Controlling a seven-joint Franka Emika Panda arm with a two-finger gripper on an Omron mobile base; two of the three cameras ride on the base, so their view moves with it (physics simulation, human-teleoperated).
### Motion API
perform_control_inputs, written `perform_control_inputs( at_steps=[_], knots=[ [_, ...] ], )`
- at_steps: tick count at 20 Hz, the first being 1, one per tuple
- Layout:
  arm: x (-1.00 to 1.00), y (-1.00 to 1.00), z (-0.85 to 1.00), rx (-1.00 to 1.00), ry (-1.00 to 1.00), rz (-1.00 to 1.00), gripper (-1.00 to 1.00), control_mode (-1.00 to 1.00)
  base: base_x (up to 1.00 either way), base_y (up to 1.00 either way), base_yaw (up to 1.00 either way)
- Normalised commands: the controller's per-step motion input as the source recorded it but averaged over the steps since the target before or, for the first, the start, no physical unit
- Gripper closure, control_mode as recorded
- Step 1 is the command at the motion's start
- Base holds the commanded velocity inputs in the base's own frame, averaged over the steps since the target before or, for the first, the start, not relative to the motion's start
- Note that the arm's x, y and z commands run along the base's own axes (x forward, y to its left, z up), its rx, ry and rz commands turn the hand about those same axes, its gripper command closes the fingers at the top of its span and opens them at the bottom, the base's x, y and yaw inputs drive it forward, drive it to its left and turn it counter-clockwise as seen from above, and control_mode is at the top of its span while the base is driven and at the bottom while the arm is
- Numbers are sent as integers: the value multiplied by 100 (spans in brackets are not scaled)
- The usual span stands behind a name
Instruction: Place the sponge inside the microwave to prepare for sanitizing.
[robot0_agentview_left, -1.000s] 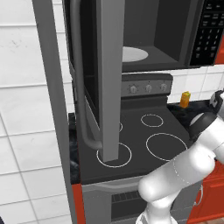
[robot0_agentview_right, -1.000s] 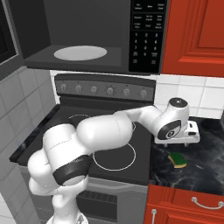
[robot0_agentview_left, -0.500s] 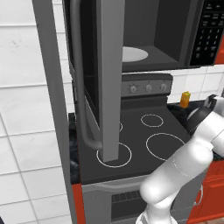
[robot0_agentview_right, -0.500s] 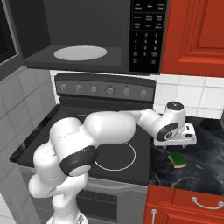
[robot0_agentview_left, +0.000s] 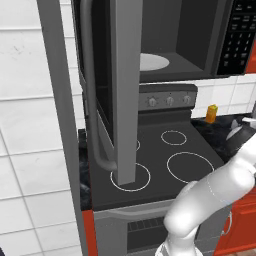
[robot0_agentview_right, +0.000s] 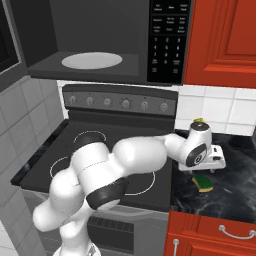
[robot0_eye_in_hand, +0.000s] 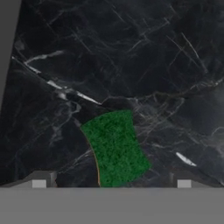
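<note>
No brand name or readable label is being shown anywhere; the keypad panel (robot0_agentview_right: 167, 40) on the microwave (robot0_agentview_right: 100, 42) is carrying rows of small pale markings, but they are too small to be read. The microwave door (robot0_agentview_left: 117, 90) is being held wide open, its edge cutting across the left base view and hiding part of the cavity, so that the white turntable (robot0_agentview_right: 91, 60) is being seen only partly there and whole in the right base view.

The sponge (robot0_eye_in_hand: 116, 148) is lying flat on the black marble counter (robot0_eye_in_hand: 131, 57), just right of the stove (robot0_agentview_right: 100, 150), green side up, with a thin yellow edge being shown along one side. The gripper (robot0_agentview_right: 209, 169) is being held well above it and a little behind, not yet close over the sponge. In the hand view the fingertips (robot0_eye_in_hand: 38, 183) are being cut off by the bottom edge, one at each side of the sponge and well apart, so the claw is being kept released, with nothing grasped. A small orange-yellow object (robot0_agentview_left: 211, 113) is standing at the back of the counter, half hidden by the arm in the right base view.
</note>
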Motion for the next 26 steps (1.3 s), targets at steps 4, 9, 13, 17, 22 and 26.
perform_control_inputs(
  at_steps=[4, 9, 13, 17, 22, 26],
  knots=[
    [0, -18, -1, 0, 1, 0, -100, -100, 0, 0, 0],
    [0, 0, -8, 0, 0, 0, -100, -100, 0, 0, 0],
    [0, 0, -18, 4, 0, 0, -100, -100, 0, 0, 0],
    [0, 0, -23, 5, 0, 0, -100, -100, 0, 0, 0],
    [0, 0, -10, 5, 0, 1, -100, -100, 0, 0, 0],
    [0, 0, -10, 1, -6, 2, -100, -100, 0, 0, 0]
  ],
)
